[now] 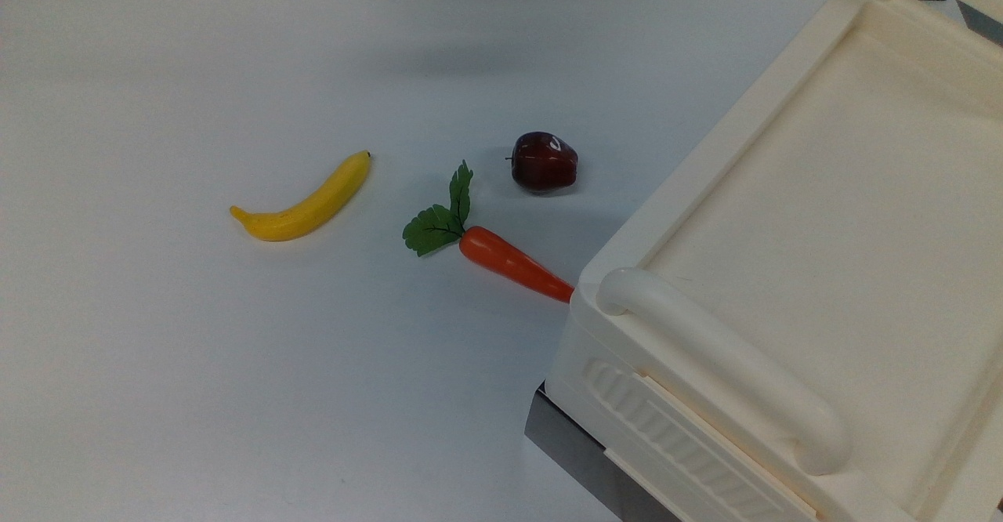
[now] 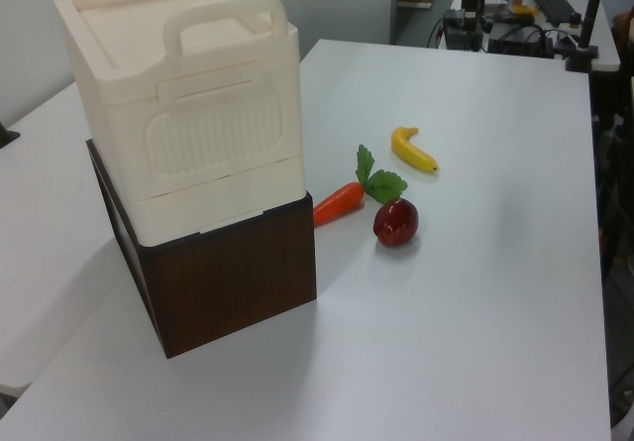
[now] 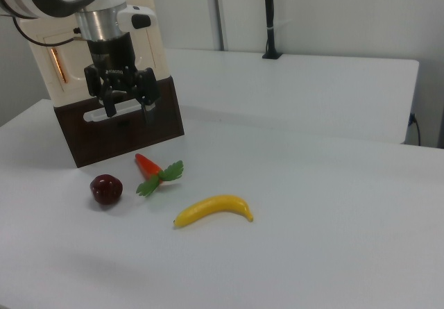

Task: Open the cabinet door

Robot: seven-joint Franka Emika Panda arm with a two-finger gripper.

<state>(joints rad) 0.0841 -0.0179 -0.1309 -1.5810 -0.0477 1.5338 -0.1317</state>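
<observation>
Standing on the side of the cream cabinet [image 2: 188,114] that the right view faces, the cabinet door [image 3: 67,80] is upright and flat against the body. Its narrow copper strip [image 3: 57,66] runs vertically at the right view's left end, and the panel's length stretches level from there toward the right view's right, partly behind the arm. The gripper [image 3: 127,106] hangs in front of it, pointing down, with its fingers spread apart around nothing, well above the dark wooden base [image 2: 233,277]. Contact cannot be told. The left view shows the ribbed drawer front [image 2: 218,129] instead, and the top view the recessed lid [image 1: 823,232]. The banana [image 1: 305,201], carrot [image 1: 513,263] and apple [image 1: 544,161] lie on the white table [image 1: 196,389].
</observation>
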